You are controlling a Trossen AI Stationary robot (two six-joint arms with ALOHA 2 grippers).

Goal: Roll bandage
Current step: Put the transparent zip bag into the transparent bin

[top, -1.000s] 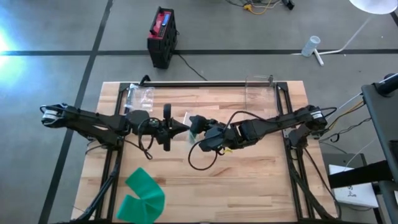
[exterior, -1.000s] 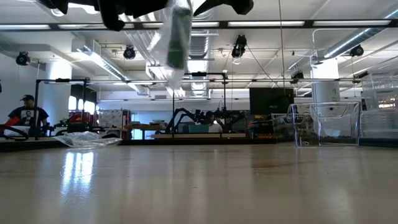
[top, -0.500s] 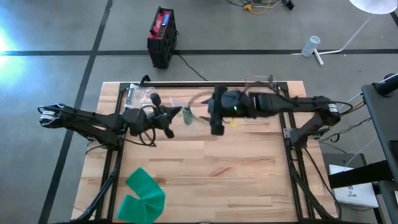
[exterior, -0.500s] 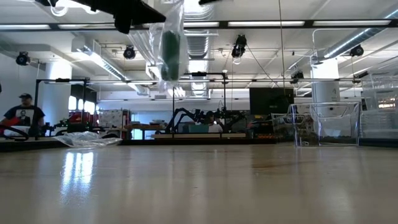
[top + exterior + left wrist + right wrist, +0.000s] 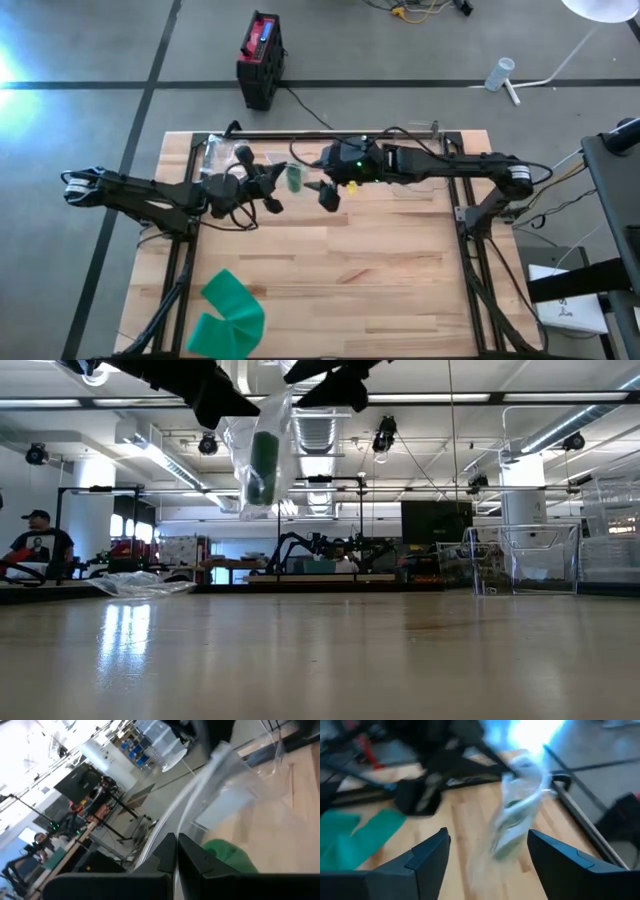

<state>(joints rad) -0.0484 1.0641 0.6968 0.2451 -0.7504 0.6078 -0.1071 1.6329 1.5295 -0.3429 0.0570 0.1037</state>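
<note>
The left gripper (image 5: 275, 180) is raised above the far half of the wooden table (image 5: 380, 290), its fingers (image 5: 170, 855) pinched tight on the edge of a clear plastic bag (image 5: 255, 455). The bag hangs down from that grip, well clear of the tabletop, as the low view shows. Inside it sits a green rolled bandage (image 5: 262, 465), standing roughly upright in the lower part of the bag; from above it shows as a small green patch (image 5: 295, 179) just beyond the left gripper's tips.

The right gripper (image 5: 328, 190) hovers just beside the bag on its other side, with its fingers (image 5: 427, 855) spread wide and nothing between them. In the right wrist view the bag (image 5: 517, 810) lies ahead of those spread fingers, not touching them.

Near the front left corner of the table lies a loose green cloth strip (image 5: 228, 310), folded over on itself, well apart from both grippers. A clear plastic box (image 5: 520, 560) stands at the far right edge, and a crumpled empty bag (image 5: 228, 152) rests at the far left.
</note>
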